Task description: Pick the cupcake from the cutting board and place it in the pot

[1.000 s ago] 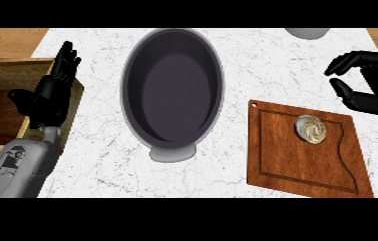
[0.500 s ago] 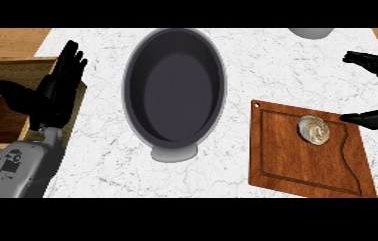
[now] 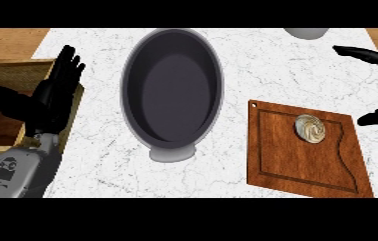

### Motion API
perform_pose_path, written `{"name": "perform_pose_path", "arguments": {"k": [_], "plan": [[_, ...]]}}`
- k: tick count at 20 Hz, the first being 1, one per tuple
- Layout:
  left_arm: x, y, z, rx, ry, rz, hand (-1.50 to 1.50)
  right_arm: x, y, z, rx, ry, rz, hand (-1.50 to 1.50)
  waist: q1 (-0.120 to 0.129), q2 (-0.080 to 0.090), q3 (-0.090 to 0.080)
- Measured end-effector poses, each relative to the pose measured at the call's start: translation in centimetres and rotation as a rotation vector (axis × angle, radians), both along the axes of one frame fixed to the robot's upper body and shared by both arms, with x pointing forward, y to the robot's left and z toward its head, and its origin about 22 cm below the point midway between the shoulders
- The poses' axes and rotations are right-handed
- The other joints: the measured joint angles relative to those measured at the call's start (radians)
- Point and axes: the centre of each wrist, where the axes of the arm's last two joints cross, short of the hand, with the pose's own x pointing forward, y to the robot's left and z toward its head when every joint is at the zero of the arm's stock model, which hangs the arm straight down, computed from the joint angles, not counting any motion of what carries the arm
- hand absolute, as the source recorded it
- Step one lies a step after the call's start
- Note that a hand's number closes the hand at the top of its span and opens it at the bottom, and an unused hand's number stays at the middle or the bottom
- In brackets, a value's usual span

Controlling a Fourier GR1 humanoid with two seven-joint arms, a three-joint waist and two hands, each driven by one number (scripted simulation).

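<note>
Head view only. Cupcake (image 3: 310,128) sits on cutting board (image 3: 295,160), upper right part of the board, well apart from pot (image 3: 172,90). Seen top-down: swirl faces up, upright as far as can be told. Round outline, so no usable long axis; any approach angle around it works.

Right hand (image 3: 357,53) barely in frame at right edge: one dark finger near top right, another tip (image 3: 368,119) just right of the board at cupcake height. Spread apart, holding nothing, not touching the cupcake.

Left hand (image 3: 60,82) at left edge, fingers straight and up, resting, empty.

Step in hand, by judgement: reach and grasp, not yet made. To do well: centre over the cupcake, drop straight down, close on the sides low down, not on the swirl. Lift clear of the board before moving left.

Pot is an oval, long axis up-down in view, handle tab at the near end. Wide mouth; aim for the middle, release low. Grey bowl (image 3: 306,32) at top edge off the likely path.
</note>
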Motion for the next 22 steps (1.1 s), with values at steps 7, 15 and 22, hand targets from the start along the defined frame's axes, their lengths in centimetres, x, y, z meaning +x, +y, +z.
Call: {"name": "perform_pose_path", "arguments": {"k": [7, 15, 22], "plan": [[-1.0, 0.2, 0.0, -0.002, 0.013, 0.028, 0.00, 0.4, 3.6, 0.3, -0.337, 0.046, 0.163, -1.50, -0.026, -0.008, -0.002], [-1.3, 0.8, 0.8, -0.004, 0.011, 0.048, 0.00, 0.7, 5.6, -1.2, -0.461, 0.090, 0.231, -1.50, -0.047, -0.010, -0.002], [-1.7, 1.1, 0.2, 0.005, 0.011, 0.057, 0.00, 0.8, 7.6, -4.0, -0.504, 0.122, 0.249, -1.50, -0.054, -0.010, -0.002]]}}
